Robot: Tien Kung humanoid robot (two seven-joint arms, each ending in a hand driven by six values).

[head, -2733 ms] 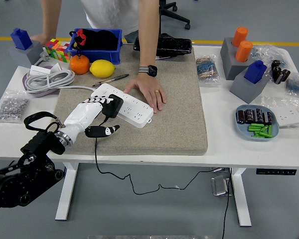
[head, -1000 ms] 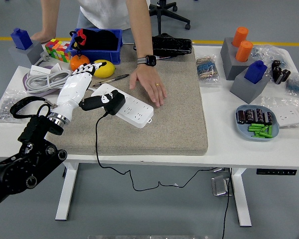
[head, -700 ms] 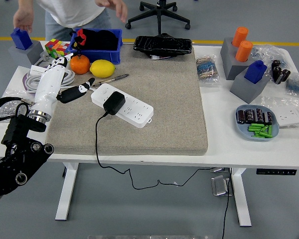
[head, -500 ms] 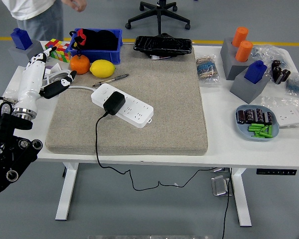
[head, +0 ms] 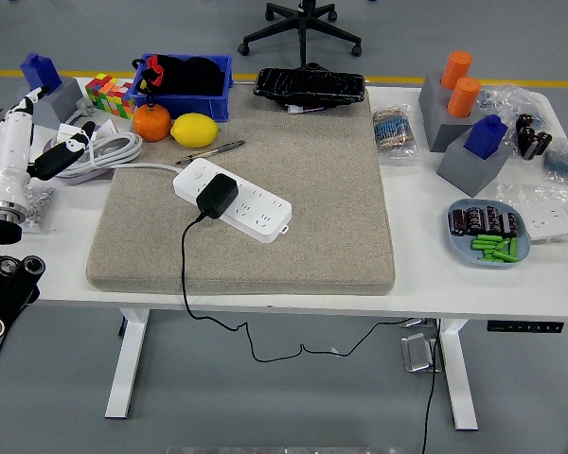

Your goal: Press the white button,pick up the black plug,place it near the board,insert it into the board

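Left hand (head: 24, 142) empty, fingers loose, at table edge; black plug (head: 215, 196) in board (head: 235, 198)

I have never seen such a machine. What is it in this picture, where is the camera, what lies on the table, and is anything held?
There is one picture, taken from a camera high on a humanoid robot, looking down over a white table. At the left edge you see its left hand, white with dark fingertips, on a black arm. The hand is open and holds nothing. The right arm is out of view.

On a beige mat lies a white power strip, which is the board. A black plug sits in it, and its cable hangs over the table's front edge.

Around the mat are an orange, a lemon, a pen, a blue bin, a coiled white cable and a plate of small parts.
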